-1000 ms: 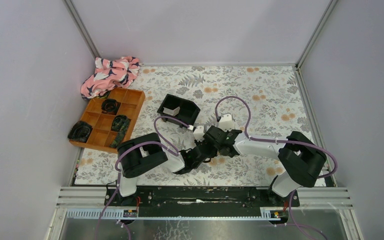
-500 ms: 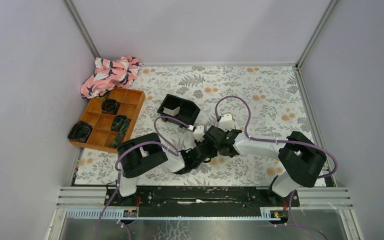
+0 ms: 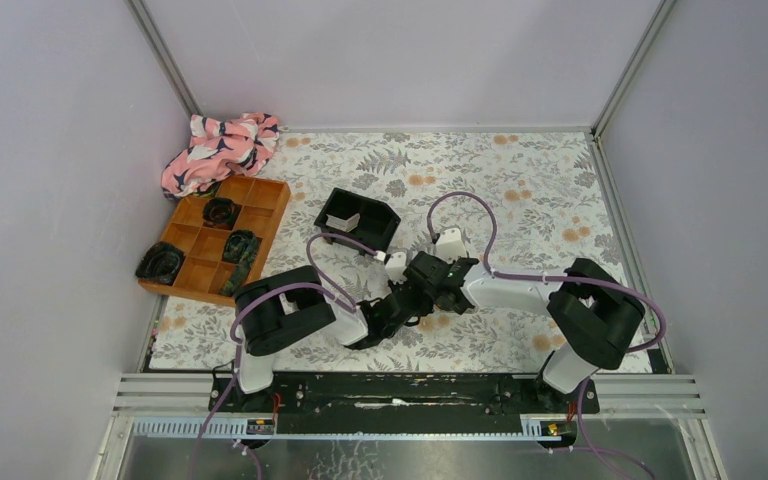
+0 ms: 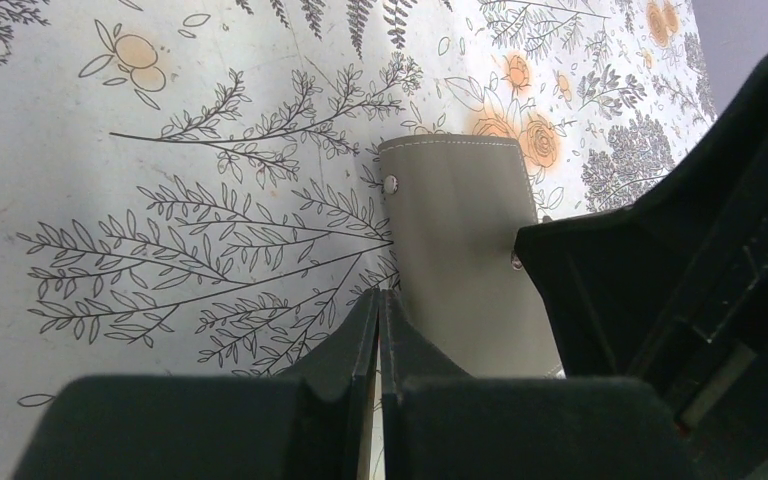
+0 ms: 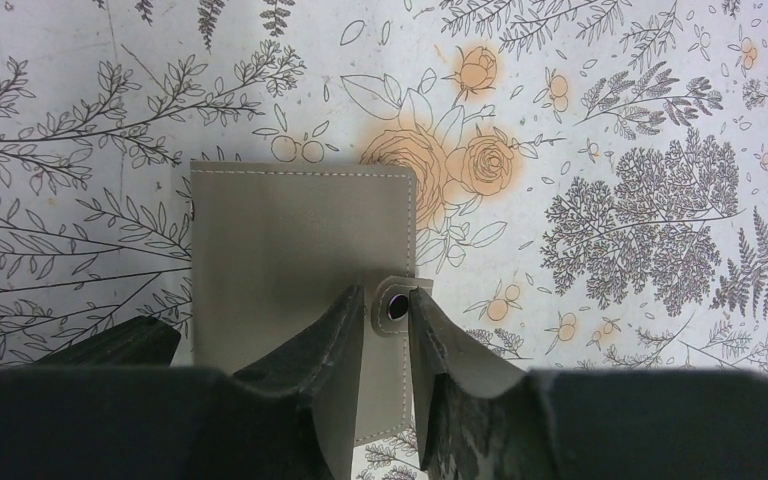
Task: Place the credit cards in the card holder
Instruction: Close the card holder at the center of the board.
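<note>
Near the middle of the floral tablecloth [image 5: 610, 200], on the near-right side of the black tray [image 3: 380, 222], the card holder [image 5: 300, 260] lies flat and folded shut. Its grey-taupe outer face is up, with a line of pale stitching along its edge. From above it is hidden under the two grippers, which meet over it; only the wrist cameras show it.

The right gripper [image 5: 390, 300] reaches down over one long edge of the card holder. Its fingers stand a little apart, with the small snap tab [image 5: 392, 306] and its dark stud in the gap between them, each finger close against a side of the tab.

The left gripper [image 4: 380, 300] has its fingers pressed together with no gap showing. Their tips sit at the edge of the card holder, the right one overlapping the taupe face. I cannot tell whether they pinch that edge or only touch it. The black body of the other gripper fills the right of that view, over the holder's other side.

Inside the black tray a pale flat piece [image 3: 350, 221] shows, too small to say what it is. Further left stands the orange compartment tray [image 3: 260, 195] with dark items in some compartments. A pink patterned cloth [image 3: 220, 148] is bunched in the far left corner.
</note>
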`<state>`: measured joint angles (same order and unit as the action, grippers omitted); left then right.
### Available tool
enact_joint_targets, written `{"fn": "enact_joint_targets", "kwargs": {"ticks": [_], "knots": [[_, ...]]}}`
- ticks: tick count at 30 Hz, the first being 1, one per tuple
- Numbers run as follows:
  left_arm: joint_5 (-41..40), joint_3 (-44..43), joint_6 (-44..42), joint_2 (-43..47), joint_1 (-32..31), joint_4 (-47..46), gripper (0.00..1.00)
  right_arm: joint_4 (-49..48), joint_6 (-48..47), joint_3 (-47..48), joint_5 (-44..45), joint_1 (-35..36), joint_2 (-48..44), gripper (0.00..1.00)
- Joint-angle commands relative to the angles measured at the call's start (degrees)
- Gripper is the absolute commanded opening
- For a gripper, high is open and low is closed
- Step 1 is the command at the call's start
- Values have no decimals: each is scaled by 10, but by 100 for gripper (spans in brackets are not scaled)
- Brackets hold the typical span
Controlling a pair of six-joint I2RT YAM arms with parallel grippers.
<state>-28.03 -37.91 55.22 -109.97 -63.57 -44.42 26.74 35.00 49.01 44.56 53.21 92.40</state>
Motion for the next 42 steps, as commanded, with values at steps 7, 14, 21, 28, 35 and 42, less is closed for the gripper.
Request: {"fn": "enact_joint_targets", "kwargs": {"ticks": [7,14,21,28,35,42], "knots": [[3,26,-5,-13,5,10,5,2,15,16,28,4,-2,18],[5,26,-5,-14,5,8,5,-9,10,8,11,4,-12,7],[4,24,-4,-17,5,8,5,-26,5,3,-7,6,-18,2],[5,23,-4,-18,5,10,5,-25,4,-3,-22,7,-20,2],[6,16,-5,-20,5,14,5,-22,6,-12,-29,8,-24,1],[7,11,-6,-20,5,17,5,-19,4,-14,-32,10,-30,1]]}}
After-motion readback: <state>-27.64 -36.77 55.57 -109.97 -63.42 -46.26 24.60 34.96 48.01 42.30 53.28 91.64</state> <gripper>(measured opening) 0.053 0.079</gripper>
